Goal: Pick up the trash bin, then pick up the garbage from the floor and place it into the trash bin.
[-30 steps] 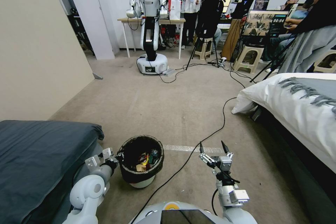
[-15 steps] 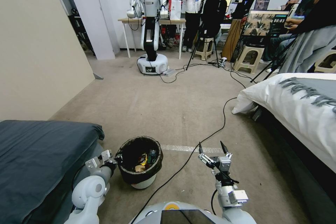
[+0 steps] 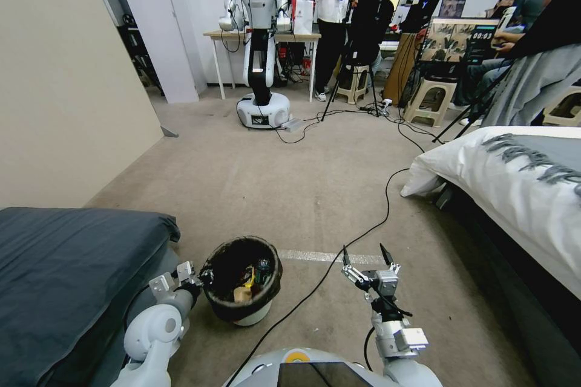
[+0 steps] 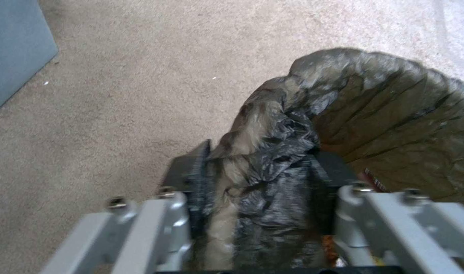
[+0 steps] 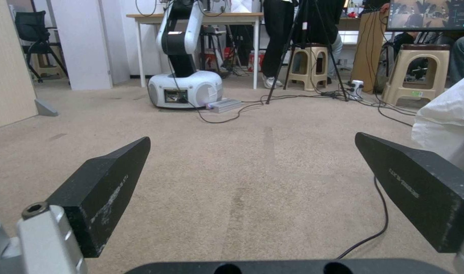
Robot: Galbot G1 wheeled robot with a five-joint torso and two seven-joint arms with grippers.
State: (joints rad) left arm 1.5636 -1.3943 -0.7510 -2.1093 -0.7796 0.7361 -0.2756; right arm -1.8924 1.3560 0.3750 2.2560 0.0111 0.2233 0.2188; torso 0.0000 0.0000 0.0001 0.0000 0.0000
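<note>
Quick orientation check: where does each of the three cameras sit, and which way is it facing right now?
Head view: on the head, facing forward and down; both arms, trash bin, black cable.
Left wrist view: on the left wrist, over the left gripper releasing the bin's liner rim.
Right wrist view: low, facing forward between the open right gripper fingers.
Shared: head and right wrist views show the cable.

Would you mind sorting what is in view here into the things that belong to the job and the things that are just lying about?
Job:
- trash bin, its lined rim being released by the left gripper
- garbage inside the bin
- right gripper, open, empty, held above the carpet

Lying about:
- black cable across the floor
- dark bed
- white bed
- other robot
</note>
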